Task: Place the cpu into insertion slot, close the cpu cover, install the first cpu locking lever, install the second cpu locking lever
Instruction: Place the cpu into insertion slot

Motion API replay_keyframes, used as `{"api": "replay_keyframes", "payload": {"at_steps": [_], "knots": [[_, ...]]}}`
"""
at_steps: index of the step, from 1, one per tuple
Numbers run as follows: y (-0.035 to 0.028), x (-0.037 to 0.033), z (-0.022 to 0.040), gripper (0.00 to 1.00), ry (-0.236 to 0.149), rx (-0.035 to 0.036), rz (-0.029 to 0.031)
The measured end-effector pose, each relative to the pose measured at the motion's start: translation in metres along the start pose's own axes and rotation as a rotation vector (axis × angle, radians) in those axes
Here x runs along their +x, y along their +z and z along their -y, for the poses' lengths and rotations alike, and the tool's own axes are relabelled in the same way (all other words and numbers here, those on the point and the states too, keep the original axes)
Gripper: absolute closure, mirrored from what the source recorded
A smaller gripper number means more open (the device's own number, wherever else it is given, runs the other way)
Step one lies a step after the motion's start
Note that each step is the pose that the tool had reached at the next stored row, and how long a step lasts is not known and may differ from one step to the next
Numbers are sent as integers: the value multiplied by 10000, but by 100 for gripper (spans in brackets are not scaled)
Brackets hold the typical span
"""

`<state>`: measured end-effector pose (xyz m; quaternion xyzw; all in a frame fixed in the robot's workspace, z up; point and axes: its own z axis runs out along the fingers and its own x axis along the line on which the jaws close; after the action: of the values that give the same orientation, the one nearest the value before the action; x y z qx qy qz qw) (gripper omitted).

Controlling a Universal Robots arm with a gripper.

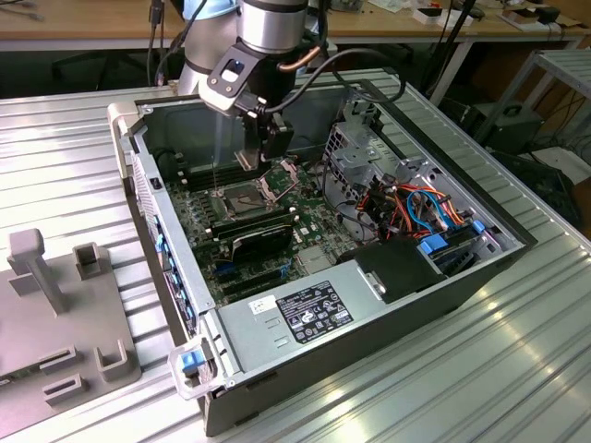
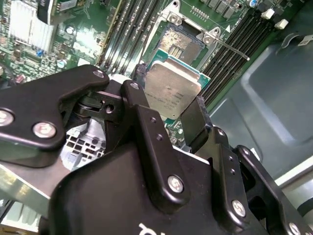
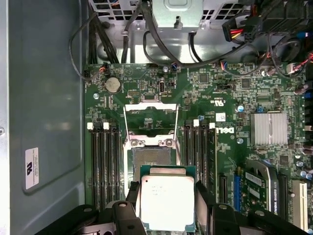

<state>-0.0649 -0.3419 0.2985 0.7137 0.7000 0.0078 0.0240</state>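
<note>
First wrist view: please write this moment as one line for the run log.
gripper: shut on cpu | cpu: held clear of insertion slot, not seated | cpu cover: open

Exterior view oblique from above, both wrist views close over motherboard (image 3: 225,147)

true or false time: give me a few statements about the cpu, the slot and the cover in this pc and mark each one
1. The claw is shut on the cpu. True.
2. The cpu is seated in the insertion slot. False: the claw holds it clear of the slot, whose dark centre is bare.
3. The cpu cover is closed over the slot. False: it is swung open on its hinge, leaving the slot uncovered.
4. Long black memory slots run along both sides of the insertion slot. True.
</note>
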Motion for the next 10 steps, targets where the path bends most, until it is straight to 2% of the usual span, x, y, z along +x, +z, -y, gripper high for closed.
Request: {"api": "replay_keyframes", "payload": {"at_steps": [4, 6, 10], "knots": [[74, 52, 4, 46, -100, -3, -7], [143, 82, 8, 46, -148, -4, -9], [213, 90, 11, 46, -191, -3, -9]]}}
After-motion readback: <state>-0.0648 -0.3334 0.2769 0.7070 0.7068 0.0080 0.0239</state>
